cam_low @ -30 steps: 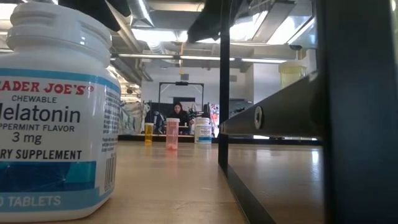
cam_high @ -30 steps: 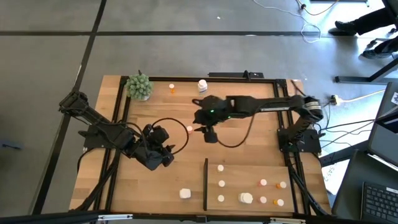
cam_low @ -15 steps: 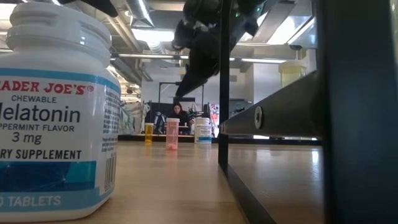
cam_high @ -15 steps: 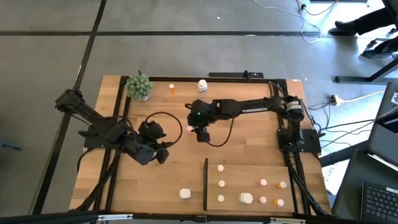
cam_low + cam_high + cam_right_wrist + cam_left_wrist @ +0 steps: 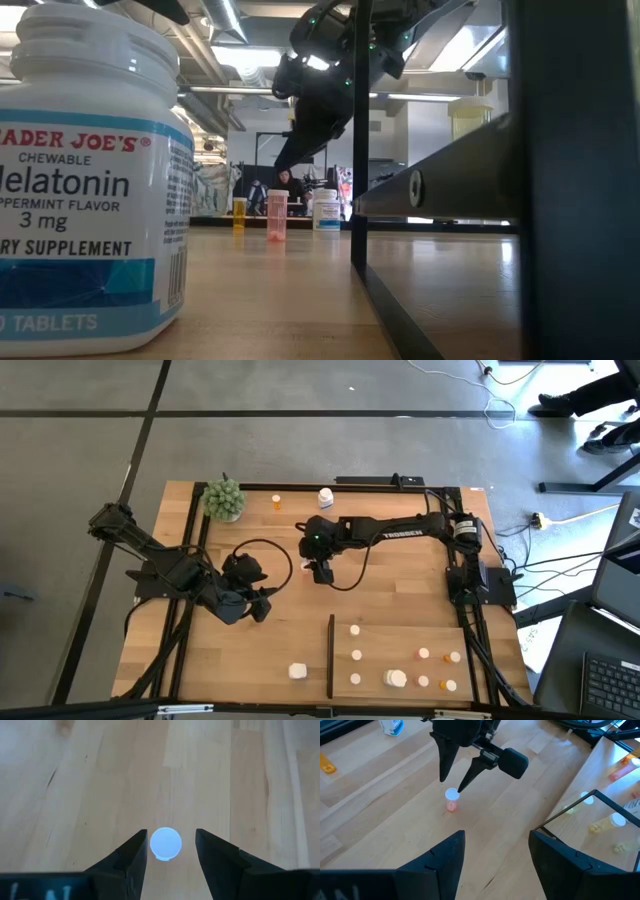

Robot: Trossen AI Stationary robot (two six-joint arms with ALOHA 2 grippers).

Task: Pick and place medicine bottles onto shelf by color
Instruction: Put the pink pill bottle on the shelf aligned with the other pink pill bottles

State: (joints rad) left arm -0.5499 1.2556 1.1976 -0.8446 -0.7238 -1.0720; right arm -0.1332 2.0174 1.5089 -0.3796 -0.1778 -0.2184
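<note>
Right claw (image 5: 320,572), released, above mid-surface astride one pink bottle (image 5: 451,800) (white cap), untouched; left claw (image 5: 262,607) released, waiting nearby.

Right pincer (image 5: 305,567) moved over small pink bottle (image 5: 451,800); left arm still.

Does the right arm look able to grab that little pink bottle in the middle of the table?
Probably yes. The right gripper hangs open directly over the pink bottle, its white cap between the fingers, and nothing stands beside it. The left gripper waits apart.
</note>
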